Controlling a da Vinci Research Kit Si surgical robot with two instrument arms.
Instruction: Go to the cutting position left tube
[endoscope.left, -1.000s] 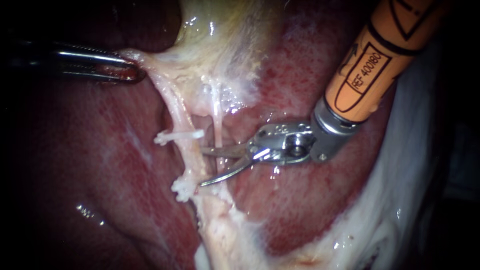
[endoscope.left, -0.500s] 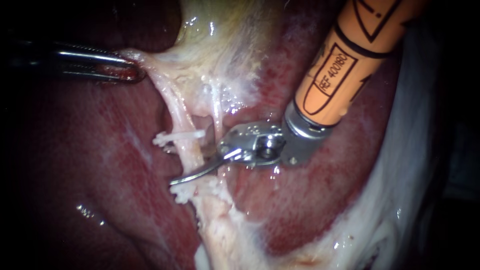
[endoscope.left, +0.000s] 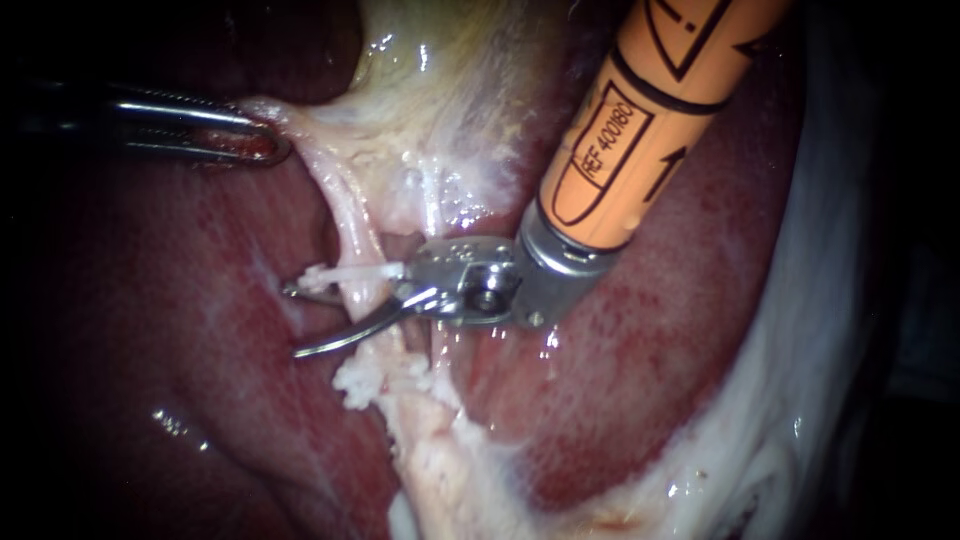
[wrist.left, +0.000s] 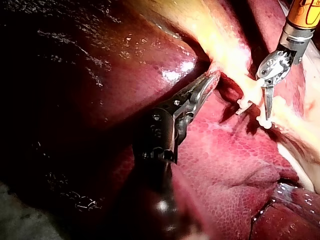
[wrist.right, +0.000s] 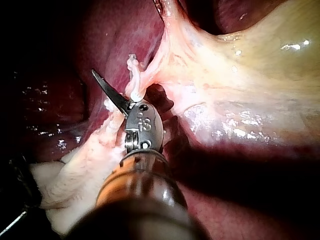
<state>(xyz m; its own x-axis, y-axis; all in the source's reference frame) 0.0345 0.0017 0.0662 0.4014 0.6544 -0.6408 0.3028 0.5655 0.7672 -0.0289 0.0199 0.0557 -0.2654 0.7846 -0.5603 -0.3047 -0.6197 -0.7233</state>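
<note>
The left tube (endoscope.left: 360, 300) runs down from the pale gallbladder (endoscope.left: 450, 90), with one white clip (endoscope.left: 350, 272) above and another white clip (endoscope.left: 368, 378) below. My right instrument (endoscope.left: 293, 320), orange-shafted with two thin blades, comes in from the upper right. Its blades stand open astride the left tube between the two clips, one in front and one behind. My left instrument (endoscope.left: 255, 145) is shut on the gallbladder's edge at the upper left and holds it taut. In the left wrist view its jaws pinch that pale tissue (wrist.left: 212, 77).
Dark red liver (endoscope.left: 180, 330) lies on both sides of the tubes. A thinner right tube (endoscope.left: 432, 215) runs just behind the right instrument's wrist. White fatty tissue (endoscope.left: 440, 460) continues downward from the lower clip, and a pale band (endoscope.left: 800, 400) borders the right side.
My right instrument has advanced leftward. Its open blades, first just right of the left tube, now reach across it between the clips. The left instrument has held still.
</note>
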